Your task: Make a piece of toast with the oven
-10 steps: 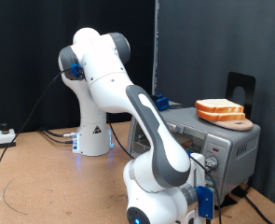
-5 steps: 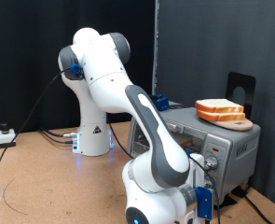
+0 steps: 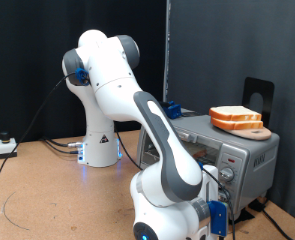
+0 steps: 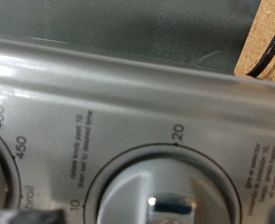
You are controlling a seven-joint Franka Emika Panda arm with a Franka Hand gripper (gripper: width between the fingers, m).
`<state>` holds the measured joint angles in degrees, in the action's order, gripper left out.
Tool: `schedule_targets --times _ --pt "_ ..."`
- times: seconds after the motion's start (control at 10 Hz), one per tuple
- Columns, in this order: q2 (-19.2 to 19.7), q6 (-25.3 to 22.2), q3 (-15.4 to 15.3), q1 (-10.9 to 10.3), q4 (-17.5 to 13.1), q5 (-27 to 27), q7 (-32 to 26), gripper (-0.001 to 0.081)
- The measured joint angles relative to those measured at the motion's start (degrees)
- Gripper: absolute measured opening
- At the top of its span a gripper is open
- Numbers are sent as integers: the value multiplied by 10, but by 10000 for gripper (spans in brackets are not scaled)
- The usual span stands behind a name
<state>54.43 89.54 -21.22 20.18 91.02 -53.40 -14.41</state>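
The hand is hidden; the oven [image 3: 230, 150] knob [image 4: 165, 191] is cropped.

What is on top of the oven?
On the oven lies a wooden board carrying stacked bread slices. The arm covers part of the oven's front, so its inside cannot be fully seen.

A brown, cork-like surface [image 3: 37, 185] carries the oven [image 3: 222, 150] toward the exterior view's right. Left of the oven stands the robot's white base [image 3: 102, 145]; farther left lie dark cables [image 3: 17, 205] and a small white box [image 3: 5, 146].
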Motion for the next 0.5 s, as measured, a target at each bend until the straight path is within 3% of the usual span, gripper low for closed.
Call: schedule_targets --times 0.1,0.2,0.3,0.4,0.5 --pt "0 -1 0 0 0 0 0 357" --pt "0 -1 -1 0 0 0 0 357" --pt "0 -1 -1 0 1 0 0 220" --pt "0 -1 -1 0 1 0 0 220" --pt "0 -1 -1 0 1 0 0 97"
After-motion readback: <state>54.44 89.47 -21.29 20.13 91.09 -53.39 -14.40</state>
